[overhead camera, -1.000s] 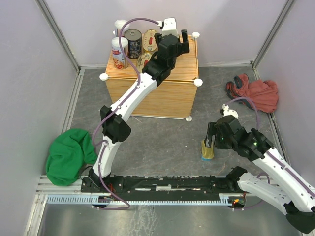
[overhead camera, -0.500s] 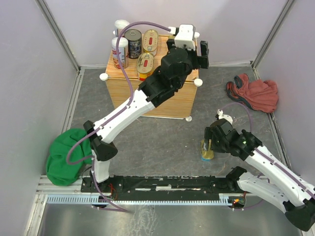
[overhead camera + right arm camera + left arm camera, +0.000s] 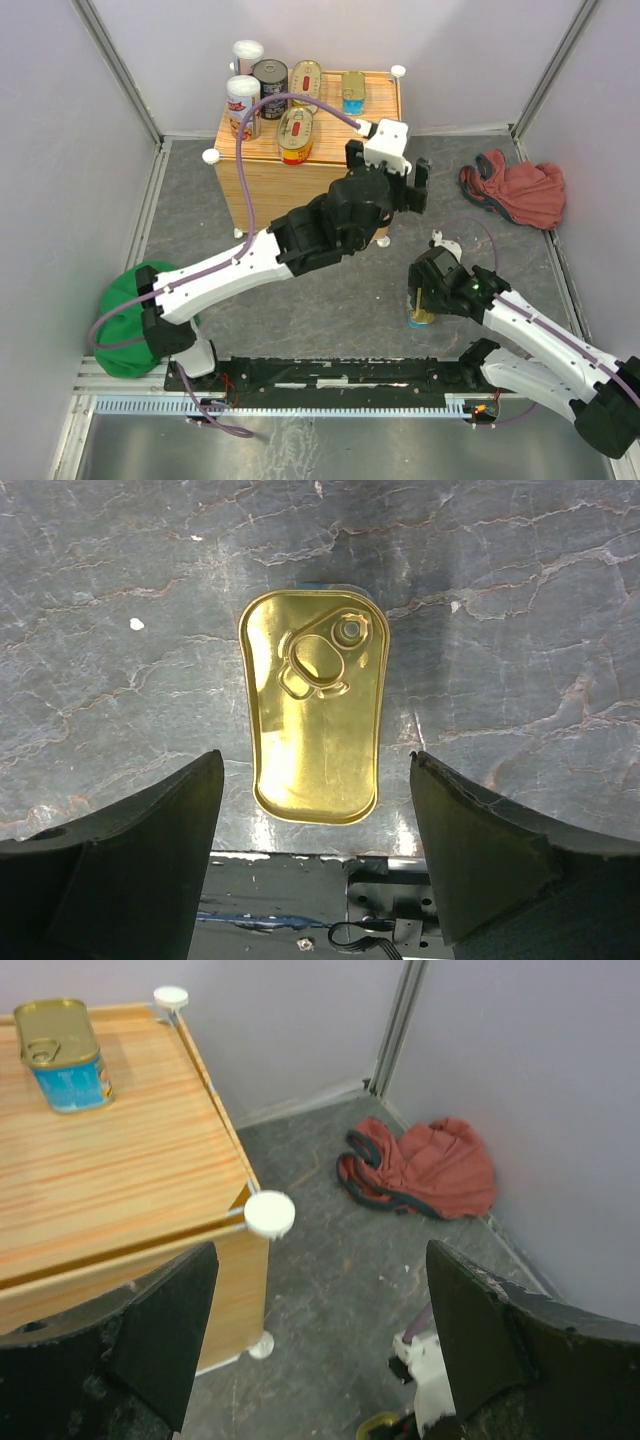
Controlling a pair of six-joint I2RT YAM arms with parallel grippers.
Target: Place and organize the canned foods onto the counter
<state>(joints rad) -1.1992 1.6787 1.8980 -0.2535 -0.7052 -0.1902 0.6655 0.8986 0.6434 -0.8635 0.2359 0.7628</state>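
Observation:
The counter [image 3: 345,170] holds two tall white-lidded cans [image 3: 241,105], a dark round tin [image 3: 270,85], two oval gold-red tins [image 3: 295,133] and a rectangular gold-blue tin [image 3: 353,92], which also shows in the left wrist view [image 3: 65,1055]. My left gripper [image 3: 392,190] is open and empty, off the counter's front right corner [image 3: 268,1212]. A second rectangular tin [image 3: 421,312] stands on the floor. My right gripper [image 3: 426,292] is open above it, with the tin's gold lid [image 3: 315,705] just ahead of the spread fingers [image 3: 120,850].
A red cloth [image 3: 520,190] lies at the right wall and shows in the left wrist view [image 3: 425,1170]. A green cloth [image 3: 140,315] lies at the front left. The arms' base rail [image 3: 330,375] runs right in front of the floor tin. Grey walls close in both sides.
My left arm has drawn back from over the counter's back right toward its front right corner, and the gold-blue tin now shows there. My right gripper has come down over the floor tin.

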